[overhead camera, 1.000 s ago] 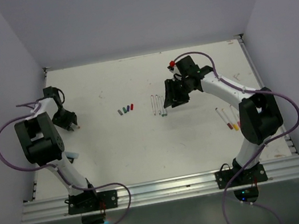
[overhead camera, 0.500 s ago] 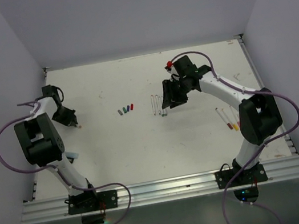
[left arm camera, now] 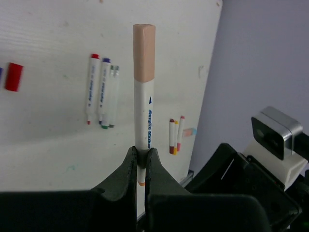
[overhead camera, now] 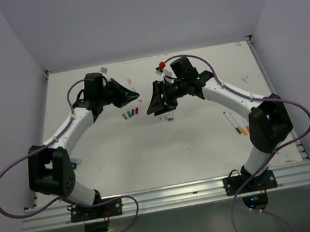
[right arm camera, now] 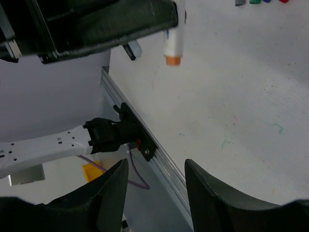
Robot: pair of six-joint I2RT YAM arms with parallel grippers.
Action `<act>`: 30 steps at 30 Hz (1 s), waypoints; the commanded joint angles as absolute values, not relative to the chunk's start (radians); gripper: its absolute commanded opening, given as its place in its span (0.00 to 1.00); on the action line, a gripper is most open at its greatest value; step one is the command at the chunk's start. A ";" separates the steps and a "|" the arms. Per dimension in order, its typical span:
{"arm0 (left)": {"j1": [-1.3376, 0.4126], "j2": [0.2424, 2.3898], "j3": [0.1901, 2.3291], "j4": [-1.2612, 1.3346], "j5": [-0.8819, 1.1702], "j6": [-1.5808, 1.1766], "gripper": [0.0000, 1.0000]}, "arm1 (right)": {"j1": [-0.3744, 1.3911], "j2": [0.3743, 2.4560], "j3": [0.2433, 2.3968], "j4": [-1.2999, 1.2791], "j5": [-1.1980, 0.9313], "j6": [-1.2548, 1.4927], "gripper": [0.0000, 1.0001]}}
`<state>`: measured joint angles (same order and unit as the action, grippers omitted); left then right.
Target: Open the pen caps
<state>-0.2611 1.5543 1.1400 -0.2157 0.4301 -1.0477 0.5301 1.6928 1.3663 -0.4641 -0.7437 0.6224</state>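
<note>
Presently our left pincer is clamped narrow on a slim white pen body, low on the barrel. The pen sticks straight out past the fingertips, with its stubby peach plastic cap seated on the far end. The pen's orange butt end pokes out on the other side of the fingers. Our right pincer is spread wide and holds nothing. From overhead it hangs just beside the left one, the two facing each other but apart, above the white counter. On the counter between and below them lies a short row of small loose plastic caps in grey, green, blue and red. Near these lie four thin white pens with coloured ends, side by side. A few more pale pens lie well apart toward the right edge.
</note>
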 commanded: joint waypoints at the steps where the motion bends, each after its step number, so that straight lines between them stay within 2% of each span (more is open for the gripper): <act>1: -0.305 1.566 1.141 -0.032 0.627 -1.066 0.00 | 0.512 1.635 1.353 -0.276 -0.799 0.781 0.54; 8: -0.321 1.539 1.095 -0.097 0.730 -0.939 0.00 | 0.430 1.631 1.374 -0.265 -0.747 0.818 0.53; 14: -0.324 1.505 1.051 -0.066 0.801 -0.917 0.00 | 0.407 1.664 1.359 -0.132 -0.776 0.911 0.52; 22: -0.325 1.488 1.037 -0.035 0.844 -0.942 0.00 | 0.413 1.723 1.364 -0.064 -0.769 0.963 0.42; 30: -0.327 1.491 1.028 0.047 0.874 -1.003 0.00 | 0.433 1.740 1.344 -0.032 -0.746 0.976 0.40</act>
<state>-0.3222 1.5249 1.0336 -0.0288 0.8200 -0.9695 0.4213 1.7302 1.3457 -0.0887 -0.7509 0.9550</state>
